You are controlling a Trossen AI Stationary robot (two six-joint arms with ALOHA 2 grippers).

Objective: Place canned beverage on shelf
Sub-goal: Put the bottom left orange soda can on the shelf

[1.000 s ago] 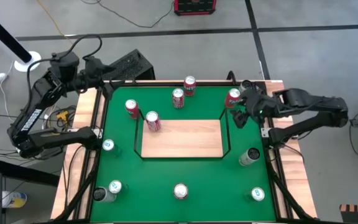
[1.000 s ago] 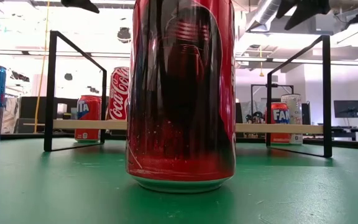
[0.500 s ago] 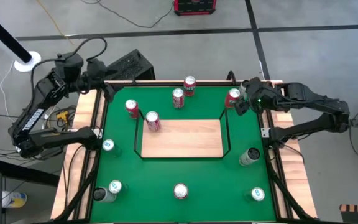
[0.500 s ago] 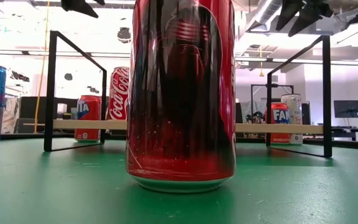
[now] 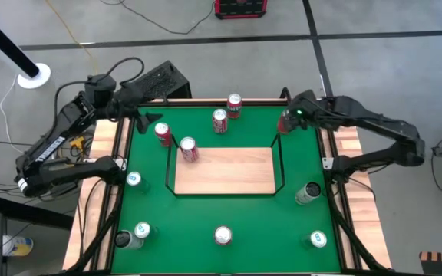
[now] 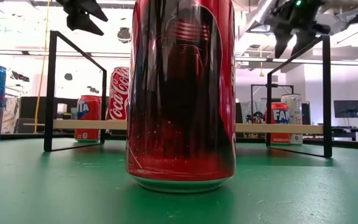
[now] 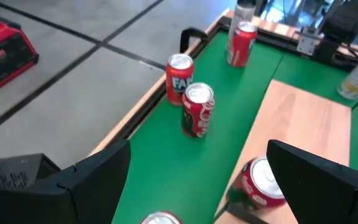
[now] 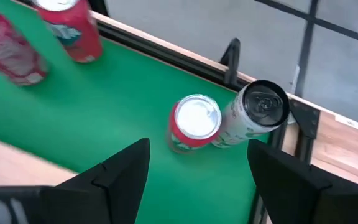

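The right hand (image 5: 288, 121) hovers over the far right corner of the green desk (image 5: 229, 211), its arm reaching in from the right edge; its fingers (image 8: 120, 171) are spread with nothing between them, directly above a red can (image 8: 193, 122) that stands upright touching a white can (image 8: 248, 115) with a dark top. The left hand (image 5: 146, 121) hangs over the far left corner, arm folded back outside the desk's left edge, fingers (image 7: 98, 177) likewise spread and empty, just beside another red can (image 5: 163, 134). The shelf (image 5: 232, 175), a light-wood board with black wire rails at its short ends, lies in the middle of the desk, with one red can (image 5: 188, 149) standing at its far left corner. Two more red cans (image 5: 226, 112) stand near the far edge, and others are scattered along the near edge.
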